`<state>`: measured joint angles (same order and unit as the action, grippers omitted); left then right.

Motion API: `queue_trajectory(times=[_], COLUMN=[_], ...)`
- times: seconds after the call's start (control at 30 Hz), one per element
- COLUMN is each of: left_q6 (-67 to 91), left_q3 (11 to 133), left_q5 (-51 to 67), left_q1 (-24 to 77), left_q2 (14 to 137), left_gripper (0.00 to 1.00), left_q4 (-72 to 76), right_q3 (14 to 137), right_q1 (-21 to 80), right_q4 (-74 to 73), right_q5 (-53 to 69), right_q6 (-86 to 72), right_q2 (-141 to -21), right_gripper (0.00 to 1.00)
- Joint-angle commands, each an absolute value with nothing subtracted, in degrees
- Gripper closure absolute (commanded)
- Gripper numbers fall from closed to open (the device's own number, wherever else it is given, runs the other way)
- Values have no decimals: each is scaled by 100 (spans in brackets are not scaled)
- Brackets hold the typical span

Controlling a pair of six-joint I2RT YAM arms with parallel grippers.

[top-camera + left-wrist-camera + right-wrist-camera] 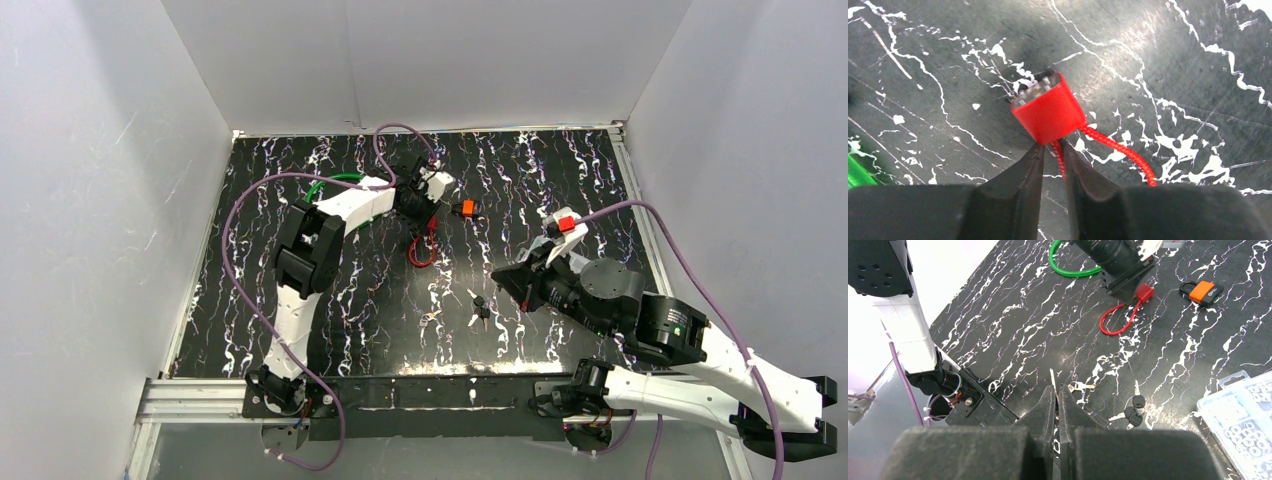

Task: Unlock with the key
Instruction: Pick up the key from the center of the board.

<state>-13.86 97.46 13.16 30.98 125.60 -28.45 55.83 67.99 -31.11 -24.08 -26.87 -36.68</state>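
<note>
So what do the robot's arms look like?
The left arm and right arm are white with chunky black joints. A purple cable loops along each one. The right arm has a tiny red light. Each arm ends in two black pointed fingers.

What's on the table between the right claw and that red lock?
In the right wrist view, a silver key lies just past the right gripper, then the red lock's looped cable; the rest is bare tabletop.
</note>
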Motion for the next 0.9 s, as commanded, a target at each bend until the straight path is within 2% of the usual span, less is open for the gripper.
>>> queue_trajectory(times=[0.0, 0.37, 0.5, 0.7, 0.77, 0.8, 0.87], left_q6=[-1722, -3034, -3335, -3815, -3930, -3985, -4093], left_q3=[9403, 7903, 6846, 5178, 4823, 4633, 4258], left_q5=[1440, 1392, 1436, 1973, 2151, 2226, 2340], left_q1=[3113, 3120, 3112, 3063, 3054, 3050, 3052], left_q2=[12521, 11352, 10347, 8376, 7952, 7759, 7393], left_gripper=[88, 90, 94, 93, 90, 85, 66], left_q4=[-2928, -3016, -3208, -3522, -3822, -3935, -4029], right_q3=[5812, 5957, 5938, 5719, 5654, 5641, 5623], right_q1=[6785, 6778, 6776, 6769, 6768, 6769, 6768], right_q4=[-2856, -2848, -2818, -2602, -2556, -2542, -2502], right_q5=[-2540, -2444, -2423, -2316, -2271, -2242, -2206], right_q6=[-2725, -2708, -2712, -2811, -2831, -2838, -2833], right_q2=[-3589, -3810, -3840, -3781, -3793, -3809, -3853], right_gripper=[99, 99, 99, 99, 99, 99, 99])
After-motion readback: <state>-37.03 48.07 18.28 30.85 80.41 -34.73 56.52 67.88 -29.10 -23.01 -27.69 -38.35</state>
